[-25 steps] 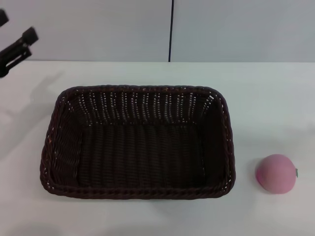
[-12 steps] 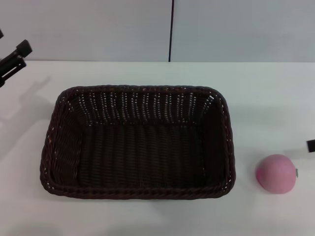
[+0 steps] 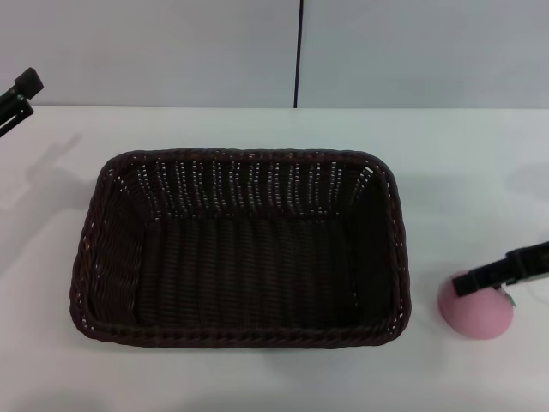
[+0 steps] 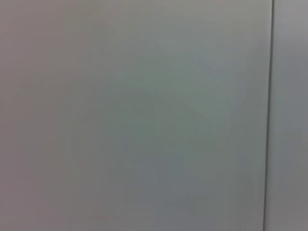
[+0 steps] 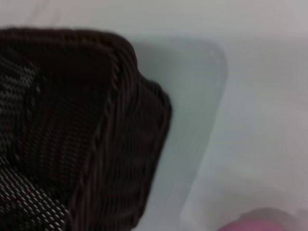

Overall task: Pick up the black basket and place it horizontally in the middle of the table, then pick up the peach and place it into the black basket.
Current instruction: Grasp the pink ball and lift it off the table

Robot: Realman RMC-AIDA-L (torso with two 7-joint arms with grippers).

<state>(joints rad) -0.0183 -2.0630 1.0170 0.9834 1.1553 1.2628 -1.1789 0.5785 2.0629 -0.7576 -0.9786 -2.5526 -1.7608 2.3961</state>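
The black basket lies lengthwise across the middle of the white table, empty. The pink peach rests on the table just right of the basket's near right corner. My right gripper reaches in from the right edge and hangs over the top of the peach. In the right wrist view the basket's corner fills one side and a sliver of the peach shows at the edge. My left gripper is open and empty, raised at the far left, away from the basket.
A light grey wall with a dark vertical seam stands behind the table. The left wrist view shows only this wall and its seam. Bare tabletop surrounds the basket on all sides.
My right gripper has come into view from the right and moved over the peach. My left gripper has drawn back further toward the left edge. The basket has not moved.
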